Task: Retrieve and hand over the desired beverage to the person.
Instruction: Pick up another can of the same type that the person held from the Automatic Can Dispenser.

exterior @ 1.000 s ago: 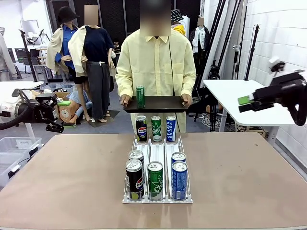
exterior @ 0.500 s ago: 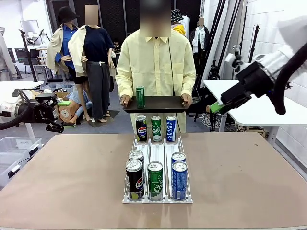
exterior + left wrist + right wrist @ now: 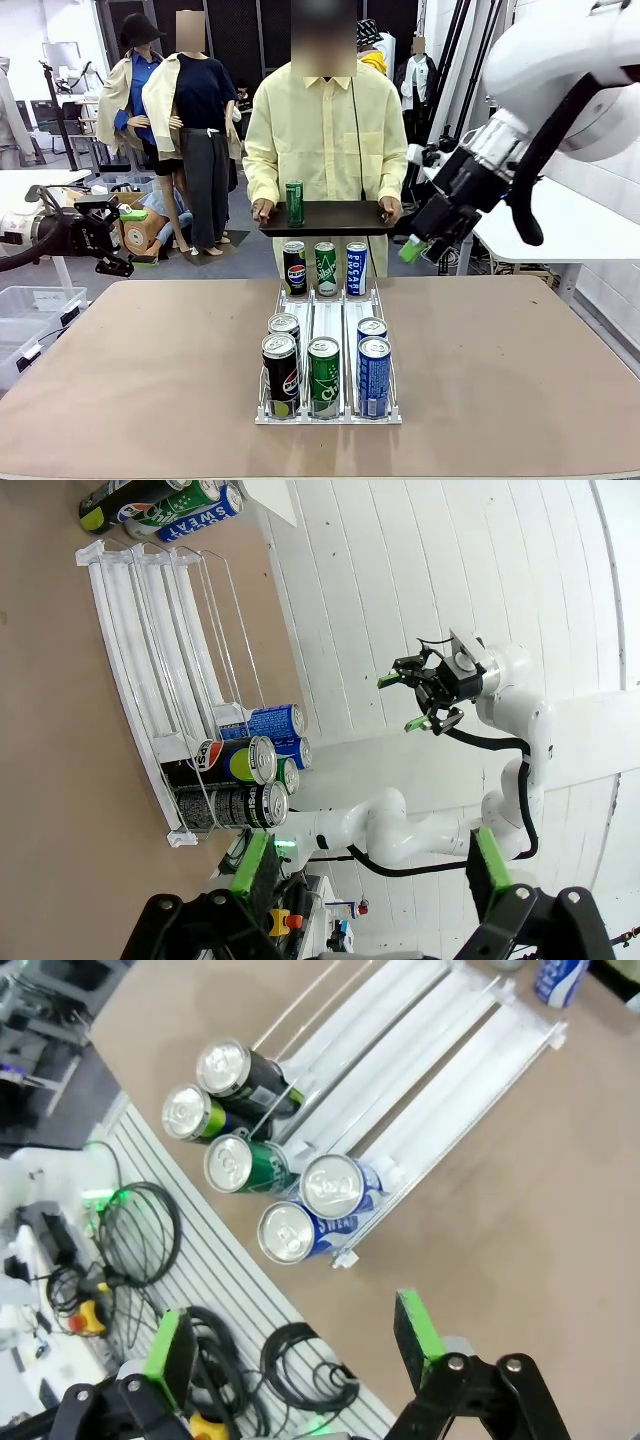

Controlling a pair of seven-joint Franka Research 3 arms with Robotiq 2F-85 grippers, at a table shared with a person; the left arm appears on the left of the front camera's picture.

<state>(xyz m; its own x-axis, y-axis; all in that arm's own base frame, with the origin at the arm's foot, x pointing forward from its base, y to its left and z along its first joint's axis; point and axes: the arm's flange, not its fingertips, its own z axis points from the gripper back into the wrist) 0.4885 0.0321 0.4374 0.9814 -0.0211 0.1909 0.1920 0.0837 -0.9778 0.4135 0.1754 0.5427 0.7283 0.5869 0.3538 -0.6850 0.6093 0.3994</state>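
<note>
Beverage cans (image 3: pixel 323 377) stand on a white rack (image 3: pixel 329 312) in the middle of the brown table (image 3: pixel 520 370). One lone green can (image 3: pixel 293 202) stands upright on the left part of the black tray (image 3: pixel 335 217). The person (image 3: pixel 325 130) holds this tray level at the far side, with a hand (image 3: pixel 262 210) at each end.

At the far left, past the table's left edge, the left gripper (image 3: pixel 140 238) hangs in the air pointing right. Its fingers are apart with nothing between them; in the left wrist view its green pads (image 3: pixel 255 865) stand wide.

The rack has three lanes. At the near end, the left lane holds two black Pepsi cans (image 3: pixel 280 372), one behind the other. The middle lane holds a single green rack can (image 3: pixel 323 350), and the right lane holds two blue cans (image 3: pixel 373 375). The lanes are bare beyond these. At the rack's far end a far Pepsi can (image 3: pixel 295 268), a far green can (image 3: pixel 326 268) and a blue-and-white Pocari can (image 3: pixel 356 268) stand side by side.

To the right, the right gripper (image 3: pixel 425 248) is raised above the table's far part, just beside the tray's right end, and is tilted down toward the left. Its fingers are spread and hold nothing. In the right wrist view its green pads (image 3: pixel 415 1325) stand wide apart, with the five near cans seen from above beyond them.
</note>
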